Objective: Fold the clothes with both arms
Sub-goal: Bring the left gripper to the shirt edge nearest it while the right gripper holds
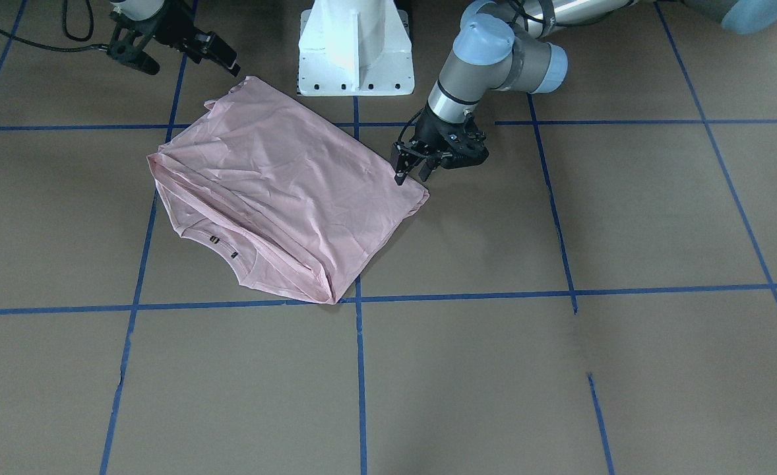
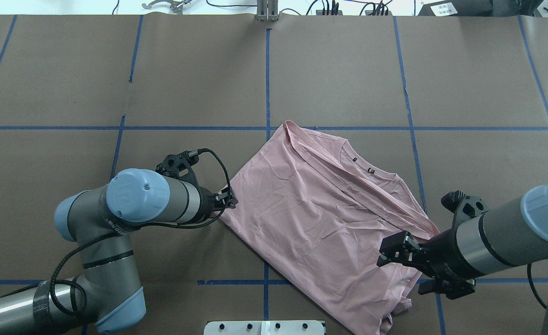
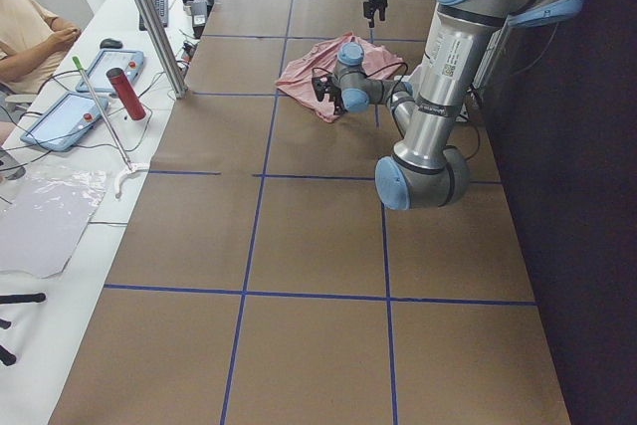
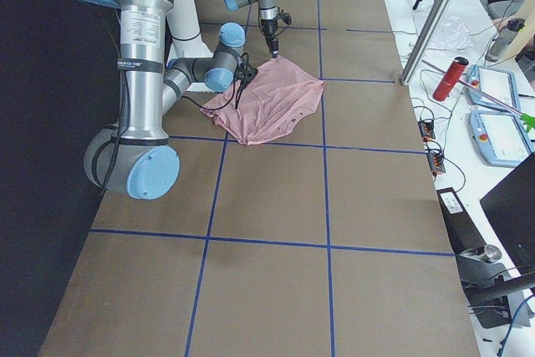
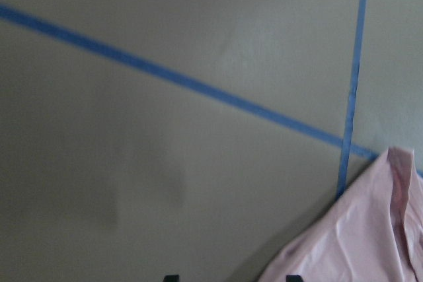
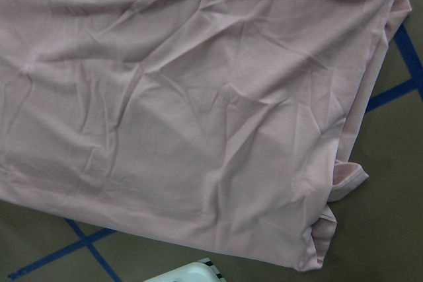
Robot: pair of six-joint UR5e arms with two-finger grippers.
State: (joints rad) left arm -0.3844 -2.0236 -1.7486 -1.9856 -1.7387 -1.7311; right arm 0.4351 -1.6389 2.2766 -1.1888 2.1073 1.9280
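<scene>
The work surface is a brown-covered table gridded with blue tape. The robot's white pedestal stands at its edge.

**Garment.** The T-shirt lies flat, plain pink side up, out from the pedestal and mostly toward its right-arm side. Its long axis runs slantwise across the pedestal's front. One bunched corner sits just beside the pedestal's foot, and the opposite end lies farther out on the left-arm side. The neck opening, with two small dark tags, is on the edge farthest from the pedestal.

**Left gripper.** It is low at the shirt's left-arm-side corner, so the cloth lies from it toward the right arm. The fingers stand apart with nothing between them. I cannot tell whether a tip touches the cloth.

**Right gripper.** It hangs above the opposite short end, nearer the pedestal. It is spread wide, empty and clear of the fabric.

**Judgement.** Each arm is placed at one end of the long axis. The left is the closer to a grasp, needing only a short shift onto the corner.

**Views compared.** From overhead, the left gripper's fingertips show at the shirt's corner. The left wrist camera shows both tips parted and the pink corner beside one of them. The right wrist camera shows small loose folds at the pedestal-side corner, which also show from the front.
</scene>
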